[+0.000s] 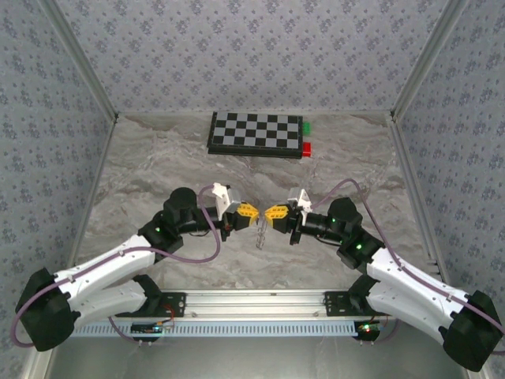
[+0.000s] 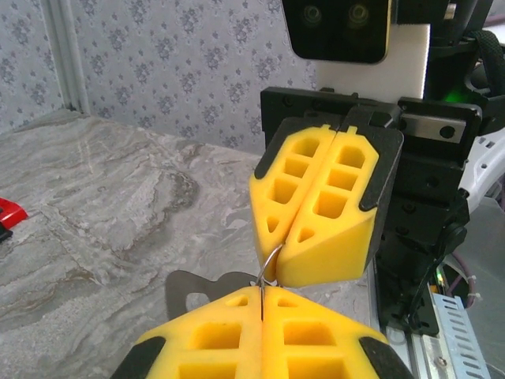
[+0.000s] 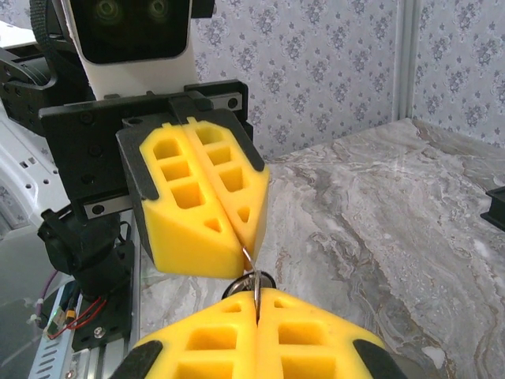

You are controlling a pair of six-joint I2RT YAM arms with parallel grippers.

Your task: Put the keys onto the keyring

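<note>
Two closed grippers meet tip-to-tip above the tabletop (image 1: 158, 158), left gripper (image 1: 252, 213) pinching the keyring (image 1: 259, 235), right gripper (image 1: 269, 213) too.

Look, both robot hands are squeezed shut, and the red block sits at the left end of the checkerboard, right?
No: the top view shows the red block at the right end of the checkerboard. The left hand and right hand are squeezed shut, yes.

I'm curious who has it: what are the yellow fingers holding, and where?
The left gripper and the right gripper each pinch the keyring by its thin wire, right at their tips.
</note>
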